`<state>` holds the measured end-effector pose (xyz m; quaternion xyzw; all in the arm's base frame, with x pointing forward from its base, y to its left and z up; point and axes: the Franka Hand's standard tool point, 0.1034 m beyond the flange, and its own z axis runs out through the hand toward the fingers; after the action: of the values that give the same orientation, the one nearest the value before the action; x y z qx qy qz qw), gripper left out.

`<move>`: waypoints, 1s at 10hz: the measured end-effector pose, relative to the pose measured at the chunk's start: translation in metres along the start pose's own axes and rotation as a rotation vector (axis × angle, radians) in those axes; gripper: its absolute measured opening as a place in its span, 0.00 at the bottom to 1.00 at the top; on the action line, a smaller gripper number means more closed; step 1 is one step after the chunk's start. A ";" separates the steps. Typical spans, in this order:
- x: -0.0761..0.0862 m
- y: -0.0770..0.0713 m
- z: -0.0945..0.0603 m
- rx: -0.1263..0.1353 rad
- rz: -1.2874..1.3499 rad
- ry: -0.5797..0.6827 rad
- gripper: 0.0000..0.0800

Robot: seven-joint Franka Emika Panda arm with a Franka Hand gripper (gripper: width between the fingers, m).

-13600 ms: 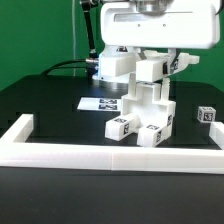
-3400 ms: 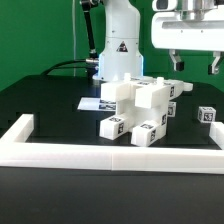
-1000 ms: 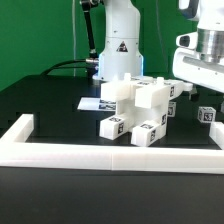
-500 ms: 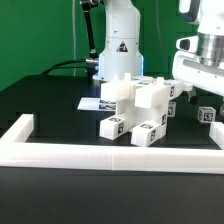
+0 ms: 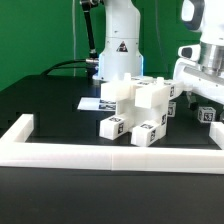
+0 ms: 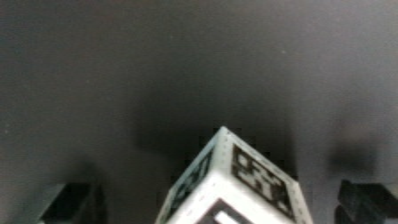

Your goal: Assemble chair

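A: Jaws first. What state?
B: The gripper is spread wide and pinches nothing. In the wrist view the two dark fingertips are far apart, with the loose tagged block between them. Bare table shows on either side of the block, so neither pad touches it.
A: Block square to the jaws?
B: No. It sits turned, one upright edge pointing at the camera. Two tagged faces slant away, one toward each finger. Edges look clean; the tags are partly cut off by the frame.
A: Height of the jaws over it?
B: Cannot tell exactly. The exterior view puts the gripper directly over the block, close. It is not clear whether the tips reach below its top face.
A: Room around the jaws?
B: Open dark table beyond the block, but toward the exterior view's right the border wall is close. To the exterior view's left of the jaws stands the part-built chair, near the block but apart from it, a strip of table between.
A: Other edges?
B: The border wall runs along the table's front, nearer the camera than the jaws. It turns up the exterior view's left side, well apart. The marker board lies flat past the chair, on the side away from the jaws. The arm rises behind the chair.
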<state>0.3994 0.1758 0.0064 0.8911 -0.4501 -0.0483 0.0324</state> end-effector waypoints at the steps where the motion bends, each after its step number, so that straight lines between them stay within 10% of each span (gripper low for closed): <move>1: 0.000 0.000 0.000 -0.001 -0.001 0.000 0.78; 4: 0.000 0.000 0.000 -0.001 -0.002 0.000 0.57; 7: 0.000 0.000 0.000 -0.001 -0.002 0.000 0.09; 10: 0.000 0.000 0.000 -0.001 -0.002 0.000 0.01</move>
<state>0.3991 0.1760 0.0061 0.8916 -0.4490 -0.0485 0.0327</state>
